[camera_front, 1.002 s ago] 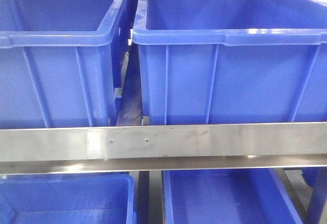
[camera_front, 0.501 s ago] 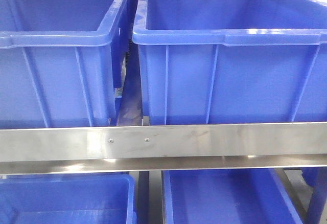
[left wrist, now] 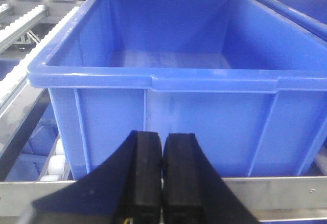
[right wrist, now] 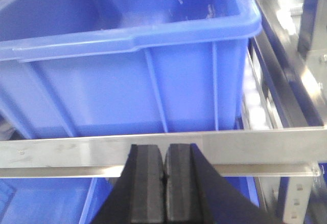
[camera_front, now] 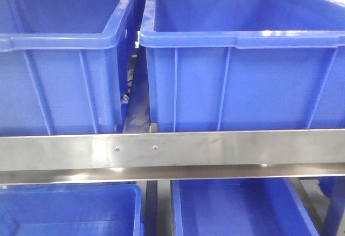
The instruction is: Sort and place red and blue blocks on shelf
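Observation:
The red and blue blocks are out of view in every frame. The shelf is a stainless-steel rack; its brushed front rail (camera_front: 172, 148) with two small screws crosses the front view. It also shows in the left wrist view (left wrist: 286, 197) and in the right wrist view (right wrist: 76, 151). My left gripper (left wrist: 162, 142) is shut and empty, just in front of a large blue bin (left wrist: 168, 81). My right gripper (right wrist: 164, 152) is shut and empty, level with the rail below another blue bin (right wrist: 127, 55).
Two large blue bins (camera_front: 59, 58) (camera_front: 242, 58) stand side by side on the upper tier with a narrow gap between them. Two more blue bins (camera_front: 70, 209) (camera_front: 242, 209) sit on the tier below. White rollers (left wrist: 56, 162) and steel uprights (right wrist: 311, 19) flank the bins.

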`<action>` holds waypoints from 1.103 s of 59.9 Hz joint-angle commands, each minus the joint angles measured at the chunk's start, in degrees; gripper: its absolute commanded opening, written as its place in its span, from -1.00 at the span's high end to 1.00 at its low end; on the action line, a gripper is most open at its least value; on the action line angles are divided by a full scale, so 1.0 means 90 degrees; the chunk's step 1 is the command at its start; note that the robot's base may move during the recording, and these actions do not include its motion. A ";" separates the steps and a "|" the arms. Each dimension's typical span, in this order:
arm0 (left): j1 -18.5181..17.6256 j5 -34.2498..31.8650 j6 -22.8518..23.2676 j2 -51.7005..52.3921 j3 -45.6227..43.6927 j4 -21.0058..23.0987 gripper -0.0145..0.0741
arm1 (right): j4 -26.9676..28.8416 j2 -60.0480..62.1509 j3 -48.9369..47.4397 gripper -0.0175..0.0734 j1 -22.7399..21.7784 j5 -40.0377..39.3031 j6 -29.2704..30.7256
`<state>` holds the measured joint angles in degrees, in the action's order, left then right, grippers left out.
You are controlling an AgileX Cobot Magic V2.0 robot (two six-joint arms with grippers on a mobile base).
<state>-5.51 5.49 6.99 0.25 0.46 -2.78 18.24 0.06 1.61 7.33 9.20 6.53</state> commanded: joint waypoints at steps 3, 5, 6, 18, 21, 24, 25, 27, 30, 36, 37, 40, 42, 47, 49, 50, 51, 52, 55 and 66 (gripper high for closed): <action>0.0016 -0.0498 -0.0027 0.0121 0.0246 0.0063 0.36 | -0.0066 0.0191 -0.0119 0.46 -0.0106 -0.0354 0.0101; 0.0016 -0.0498 -0.0027 0.0121 0.0246 0.0063 0.36 | -0.0066 0.0184 -0.0119 0.46 -0.0106 -0.0379 0.0101; 0.0016 -0.0498 -0.0027 0.0121 0.0246 0.0063 0.36 | -0.0066 0.0180 -0.0119 0.46 -0.0106 -0.0393 0.0101; 0.0016 -0.0498 -0.0027 0.0121 0.0246 0.0063 0.36 | -0.0008 0.0180 -0.0119 0.46 -0.0106 -0.0561 0.0101; 0.0016 -0.0498 -0.0027 0.0121 0.0246 0.0063 0.36 | -0.0008 0.0180 -0.0119 0.46 -0.0106 -0.0591 0.0101; 0.0016 -0.0498 -0.0027 0.0121 0.0246 0.0063 0.36 | -0.0008 0.0180 -0.0112 0.46 -0.0106 -0.0643 0.0093; 0.0016 -0.0498 -0.0027 0.0121 0.0246 0.0063 0.36 | -0.0008 0.0180 -0.0104 0.46 -0.0106 -0.0655 0.0070; 0.0016 -0.0498 -0.0027 0.0121 0.0246 0.0063 0.36 | -0.0047 0.0180 -0.0110 0.46 -0.0093 -0.0597 -0.0012; 0.0016 -0.0498 -0.0027 0.0121 0.0246 0.0063 0.36 | -0.0396 0.0180 -0.0110 0.46 -0.0093 -0.0609 -0.0307; 0.0016 -0.0498 -0.0027 0.0121 0.0246 0.0063 0.36 | -0.1667 0.0180 -0.0110 0.46 -0.0121 -0.0675 -0.1421; 0.0016 -0.0498 -0.0027 0.0121 0.0246 0.0063 0.36 | -0.1794 0.0180 -0.0110 0.46 -0.0121 -0.0677 -0.1545; 0.0016 -0.0498 -0.0027 0.0121 0.0246 0.0063 0.36 | -0.2062 0.0180 -0.0110 0.46 -0.0121 -0.0707 -0.1784; 0.0016 -0.0498 -0.0027 0.0121 0.0246 0.0063 0.36 | -0.2080 0.0180 -0.0110 0.46 -0.0121 -0.0715 -0.1786; 0.0016 -0.0498 -0.0027 0.0121 0.0246 0.0063 0.36 | -0.2093 0.0180 -0.0110 0.46 -0.0121 -0.0767 -0.1694; 0.0016 -0.0498 -0.0027 0.0121 0.0246 0.0063 0.36 | -0.2093 0.0180 -0.0110 0.46 -0.0121 -0.0803 -0.1664; 0.0016 -0.0498 -0.0027 0.0121 0.0246 0.0063 0.36 | -0.2093 0.0180 -0.0110 0.46 -0.0121 -0.0818 -0.1644; 0.0016 -0.0498 -0.0027 0.0121 0.0246 0.0063 0.36 | -0.2093 0.0180 -0.0110 0.46 -0.0121 -0.0833 -0.1624; 0.0016 -0.0498 -0.0027 0.0121 0.0246 0.0063 0.36 | -0.2093 0.0180 -0.0110 0.46 -0.0121 -0.0839 -0.1612; 0.0016 -0.0498 -0.0027 0.0121 0.0246 0.0063 0.36 | -0.2093 0.0180 -0.0110 0.46 -0.0121 -0.0856 -0.1603; 0.0016 -0.0498 -0.0027 0.0121 0.0246 0.0063 0.36 | -0.2093 0.0180 -0.0110 0.46 -0.0121 -0.0842 -0.1603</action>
<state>-5.39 5.48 6.99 0.25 0.46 -2.78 0.00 0.58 1.65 6.69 7.29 -8.27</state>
